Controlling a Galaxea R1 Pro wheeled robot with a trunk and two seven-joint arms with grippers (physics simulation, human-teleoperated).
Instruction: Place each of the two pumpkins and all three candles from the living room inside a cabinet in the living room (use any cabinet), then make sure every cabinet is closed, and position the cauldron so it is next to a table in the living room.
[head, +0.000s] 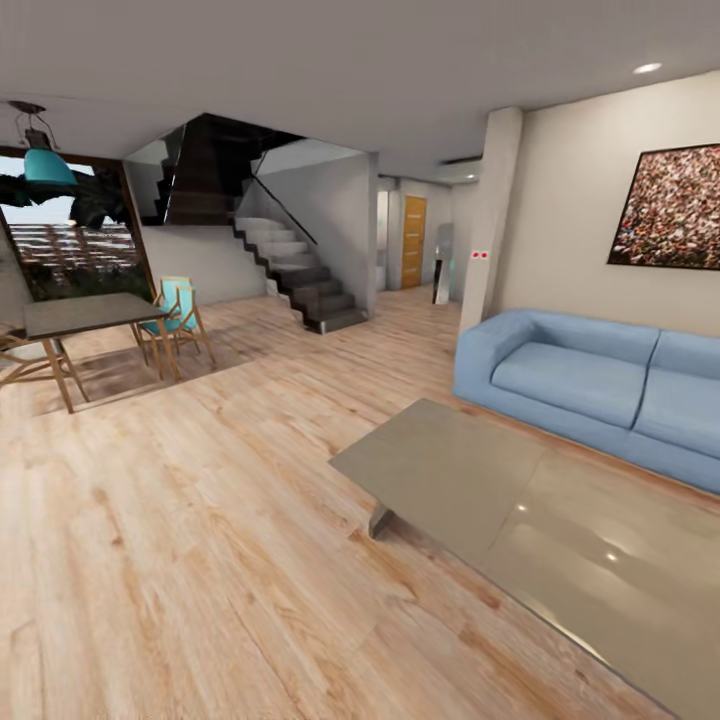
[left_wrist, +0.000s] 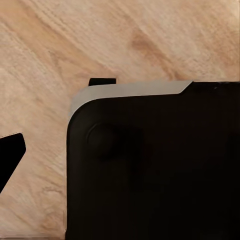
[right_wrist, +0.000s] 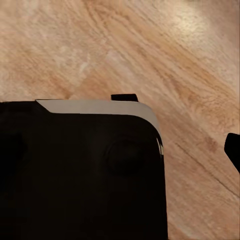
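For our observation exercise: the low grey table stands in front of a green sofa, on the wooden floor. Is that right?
Not quite: the sofa is light blue, not green, as the head view shows. The low grey table does stand in front of it on the wooden floor.

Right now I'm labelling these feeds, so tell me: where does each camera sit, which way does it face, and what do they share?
Head view: high on the robot, facing forward over the wood floor toward the grey table, blue sofa, stairs and a dining table.
Left wrist view: on the left arm, aimed down at the floor; the robot's black body lies below.
Right wrist view: on the right arm, aimed down at the floor; black body again.
Shared: all three show the wood floor; both wrist views show the black body.
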